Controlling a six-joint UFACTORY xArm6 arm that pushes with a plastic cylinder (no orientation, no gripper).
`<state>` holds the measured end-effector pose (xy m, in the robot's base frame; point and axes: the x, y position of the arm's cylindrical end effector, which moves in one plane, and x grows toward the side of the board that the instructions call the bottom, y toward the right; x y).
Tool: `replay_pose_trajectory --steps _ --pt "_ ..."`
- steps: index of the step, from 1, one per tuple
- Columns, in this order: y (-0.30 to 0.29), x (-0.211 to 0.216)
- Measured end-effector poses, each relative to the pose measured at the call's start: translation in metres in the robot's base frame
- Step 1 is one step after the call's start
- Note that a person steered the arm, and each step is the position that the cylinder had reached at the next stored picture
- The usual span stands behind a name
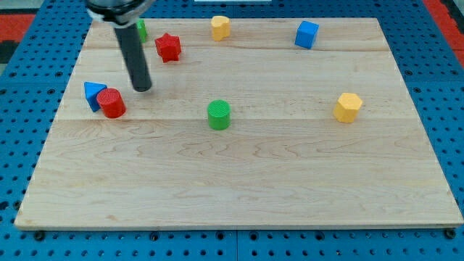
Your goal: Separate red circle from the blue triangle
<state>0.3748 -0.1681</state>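
Observation:
The red circle [112, 103] sits at the view's left on the wooden board [239, 181], touching the blue triangle [93, 94] on its left. My tip [143, 88] rests on the board just right of and slightly above the red circle, a small gap away from it. The dark rod rises from the tip toward the view's top.
A red star [168, 47] and a green block [141, 30], partly hidden by the rod, lie near the top left. A yellow block [220, 27] and a blue cube [307, 34] are at the top. A green circle [219, 114] is mid-board, and a yellow hexagon [348, 107] is at the right.

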Motion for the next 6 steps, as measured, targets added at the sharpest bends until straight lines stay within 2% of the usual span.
replay_pose_trajectory --steps 1,3,5,6 --pt "-0.028 -0.013" --pt "-0.044 0.058" --pt "0.078 0.129" --pt "0.057 0.151"
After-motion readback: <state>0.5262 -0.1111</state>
